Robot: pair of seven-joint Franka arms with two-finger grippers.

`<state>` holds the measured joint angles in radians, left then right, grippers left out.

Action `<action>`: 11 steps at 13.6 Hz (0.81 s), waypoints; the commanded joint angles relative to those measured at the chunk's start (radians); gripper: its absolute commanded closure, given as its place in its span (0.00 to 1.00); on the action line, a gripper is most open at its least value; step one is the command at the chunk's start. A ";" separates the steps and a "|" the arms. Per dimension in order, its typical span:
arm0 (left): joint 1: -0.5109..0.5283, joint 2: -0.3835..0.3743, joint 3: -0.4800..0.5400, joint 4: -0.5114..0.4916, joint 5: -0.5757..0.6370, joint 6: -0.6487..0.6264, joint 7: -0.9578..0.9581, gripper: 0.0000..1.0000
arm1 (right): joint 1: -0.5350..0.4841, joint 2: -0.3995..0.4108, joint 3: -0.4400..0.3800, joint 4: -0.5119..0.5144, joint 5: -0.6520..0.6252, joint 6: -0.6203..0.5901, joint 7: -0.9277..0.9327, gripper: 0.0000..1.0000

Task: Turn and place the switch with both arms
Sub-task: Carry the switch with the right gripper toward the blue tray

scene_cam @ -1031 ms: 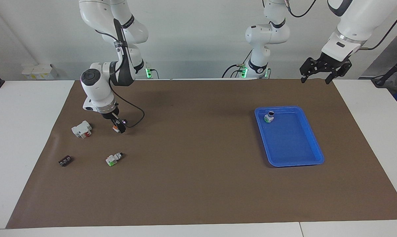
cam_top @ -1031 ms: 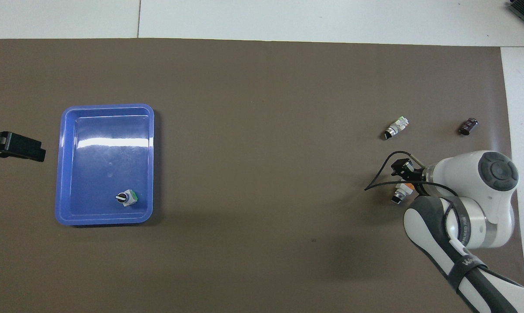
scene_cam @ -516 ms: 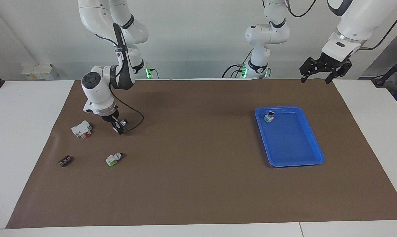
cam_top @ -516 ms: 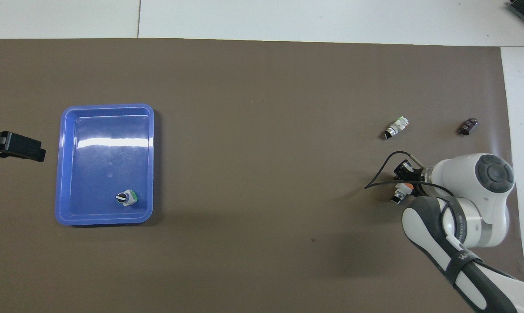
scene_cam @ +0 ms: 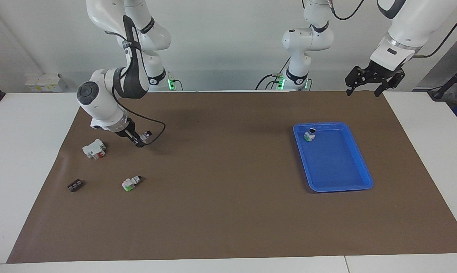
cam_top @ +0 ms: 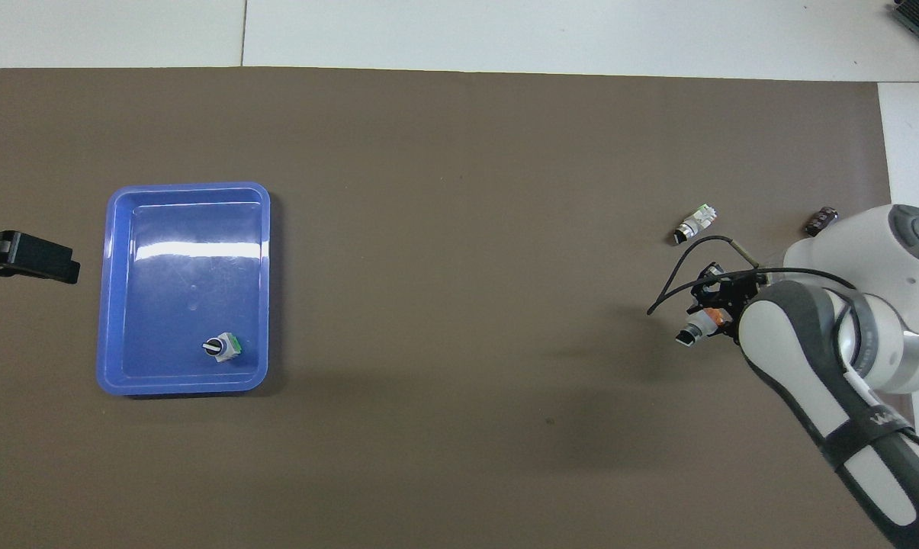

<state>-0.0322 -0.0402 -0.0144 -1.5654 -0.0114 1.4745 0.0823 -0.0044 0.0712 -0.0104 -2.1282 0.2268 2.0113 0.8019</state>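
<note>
1. Left gripper (scene_cam: 365, 91) waits, fingers apart, over the mat's edge by the tray (scene_cam: 359, 157); overhead shows only its tip
2. Right gripper (scene_cam: 138, 142) is clamped on the switch (cam_top: 699, 325), above the mat; the switch is partly hidden in the facing view
3. Green switch (scene_cam: 129, 183) lies farther out

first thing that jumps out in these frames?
The blue tray toward the left arm's end of the table, with one green-banded switch in its corner nearest the robots. Then the right tool at the right arm's end, shut on the orange-banded switch. The left tool waits open, up in the air.
</note>
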 commanded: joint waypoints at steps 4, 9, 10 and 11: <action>0.006 -0.024 -0.002 -0.027 0.001 0.000 0.005 0.00 | 0.027 0.006 0.006 0.213 0.313 -0.274 0.104 1.00; 0.006 -0.024 -0.002 -0.025 0.001 0.000 0.004 0.00 | 0.196 0.004 0.010 0.339 0.537 -0.283 0.411 1.00; 0.006 -0.024 -0.002 -0.027 0.001 0.001 0.005 0.00 | 0.216 0.004 0.010 0.358 0.567 -0.278 0.448 1.00; 0.006 -0.024 -0.002 -0.027 0.001 0.000 0.004 0.00 | 0.245 0.006 0.012 0.373 0.592 -0.275 0.465 1.00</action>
<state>-0.0322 -0.0402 -0.0144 -1.5654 -0.0115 1.4745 0.0823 0.2117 0.0672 0.0033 -1.7942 0.7684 1.7362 1.2198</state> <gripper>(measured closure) 0.000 0.590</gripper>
